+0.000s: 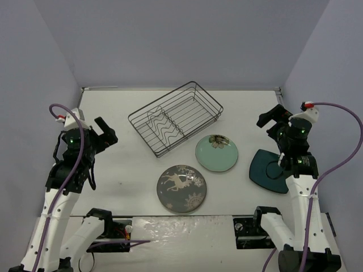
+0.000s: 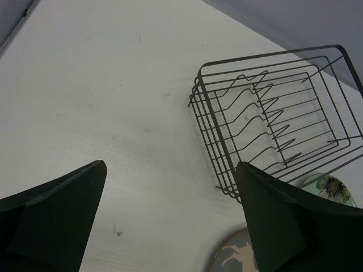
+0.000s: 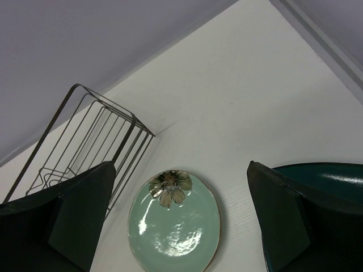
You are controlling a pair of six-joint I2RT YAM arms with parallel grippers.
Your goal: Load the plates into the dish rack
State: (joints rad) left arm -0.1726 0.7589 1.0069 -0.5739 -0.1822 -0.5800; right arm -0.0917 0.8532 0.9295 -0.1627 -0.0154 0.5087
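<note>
The black wire dish rack (image 1: 176, 118) stands empty at the back middle of the table; it also shows in the left wrist view (image 2: 278, 119) and the right wrist view (image 3: 85, 141). The mint-green plate (image 1: 216, 153) lies flat in front of the rack's right end and shows in the right wrist view (image 3: 174, 226). The grey deer plate (image 1: 181, 188) lies flat nearer me; its edge shows in the left wrist view (image 2: 235, 258). The dark teal plate (image 1: 267, 171) lies at the right, partly under my right arm. My left gripper (image 1: 106, 135) is open and empty at the left. My right gripper (image 1: 271, 118) is open and empty above the table at the right.
Grey walls close in the table on the left, back and right. The arm bases and cables sit along the near edge.
</note>
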